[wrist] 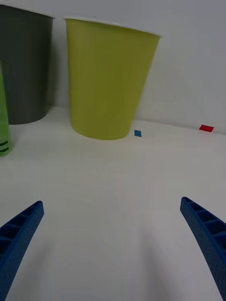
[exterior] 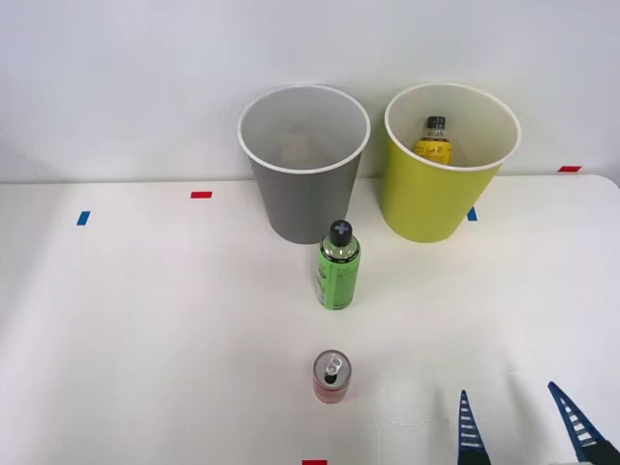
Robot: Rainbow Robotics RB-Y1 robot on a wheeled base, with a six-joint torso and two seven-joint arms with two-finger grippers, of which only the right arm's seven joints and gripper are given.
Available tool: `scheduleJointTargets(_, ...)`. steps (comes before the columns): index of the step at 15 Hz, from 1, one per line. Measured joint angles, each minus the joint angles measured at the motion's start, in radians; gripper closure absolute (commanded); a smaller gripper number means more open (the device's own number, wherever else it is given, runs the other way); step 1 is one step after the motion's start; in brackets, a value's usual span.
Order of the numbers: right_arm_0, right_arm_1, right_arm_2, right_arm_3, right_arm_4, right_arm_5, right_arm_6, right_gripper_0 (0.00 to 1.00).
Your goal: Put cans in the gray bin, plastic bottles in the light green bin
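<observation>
A short red can (exterior: 331, 377) with a silver top stands near the table's front edge. Behind it a green-labelled, black-capped plastic bottle (exterior: 337, 265) stands upright; its edge (wrist: 4, 127) shows in the right wrist view. The gray bin (exterior: 304, 163) (wrist: 23, 66) and the light green bin (exterior: 448, 163) (wrist: 106, 77) stand side by side at the back. A yellow black-capped bottle (exterior: 433, 138) rests inside the light green bin. My right gripper (exterior: 518, 424) (wrist: 110, 230) is open and empty at the front right, well to the right of the can.
Small red (exterior: 201, 195) and blue (exterior: 83, 218) tape marks dot the white table (exterior: 145, 320). A white wall rises right behind the bins. Bare tabletop stretches to the left and between the gripper and the bins.
</observation>
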Motion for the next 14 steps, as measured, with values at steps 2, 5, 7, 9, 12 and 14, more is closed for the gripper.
scheduleJointTargets(2,0.001,0.005,0.017,0.026,-0.009,-0.035,0.098,0.00)
scheduleJointTargets(5,0.023,0.027,0.051,0.037,-0.039,-0.045,0.217,0.00)
scheduleJointTargets(7,0.044,0.020,0.087,0.037,-0.095,-0.049,0.235,0.00)
scheduleJointTargets(9,0.055,0.001,0.116,0.037,-0.143,-0.063,0.241,0.00)
scheduleJointTargets(12,0.077,-0.016,0.128,0.037,-0.207,-0.085,0.246,0.00)
scheduleJointTargets(14,0.090,-0.013,0.122,0.037,-0.217,-0.091,0.249,0.00)
